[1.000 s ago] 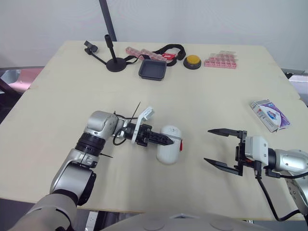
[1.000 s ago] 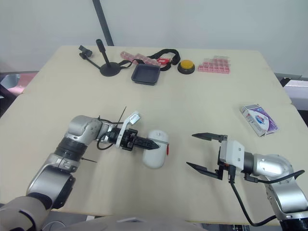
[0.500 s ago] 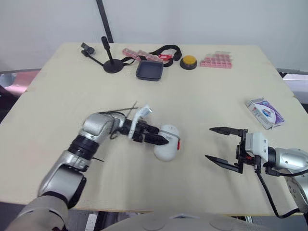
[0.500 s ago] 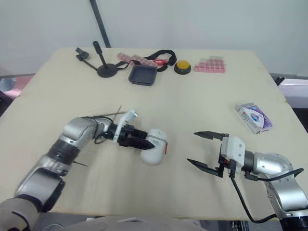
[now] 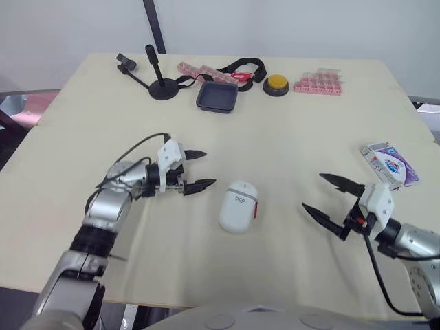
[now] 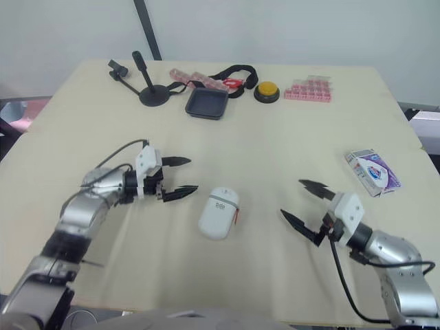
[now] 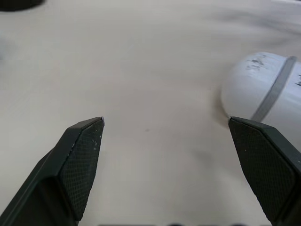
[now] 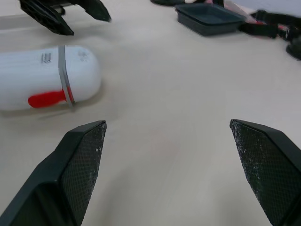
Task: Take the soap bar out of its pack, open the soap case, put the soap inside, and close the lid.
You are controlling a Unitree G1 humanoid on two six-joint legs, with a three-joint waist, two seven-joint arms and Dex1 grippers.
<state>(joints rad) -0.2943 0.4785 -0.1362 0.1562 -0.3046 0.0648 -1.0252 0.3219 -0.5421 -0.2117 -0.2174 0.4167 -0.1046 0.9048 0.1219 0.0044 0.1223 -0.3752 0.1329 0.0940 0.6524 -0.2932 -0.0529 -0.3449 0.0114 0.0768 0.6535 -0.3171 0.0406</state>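
A white oval soap case [image 5: 238,206] with a grey seam and a red latch lies shut near the table's middle; it also appears in the wrist views [image 7: 270,94] [image 8: 47,77]. My left gripper [image 5: 199,170] stands open just left of the case, apart from it, with nothing between its fingers. The right gripper [image 5: 326,196] is open and empty to the right of the case. The soap pack [image 5: 387,163], a white and purple box, lies near the table's right edge, beyond the right gripper.
Along the far edge sit a black stand [image 5: 159,77], a dark tray [image 5: 218,97], a strap with red clip [image 5: 240,72], a yellow button [image 5: 276,84] and pink blocks [image 5: 317,83]. Bare tabletop [image 5: 289,151] surrounds the case.
My left gripper has let go of the soap case, opened and drawn back to the left. The case now lies flat on the table. The right gripper has shifted slightly right, still open.
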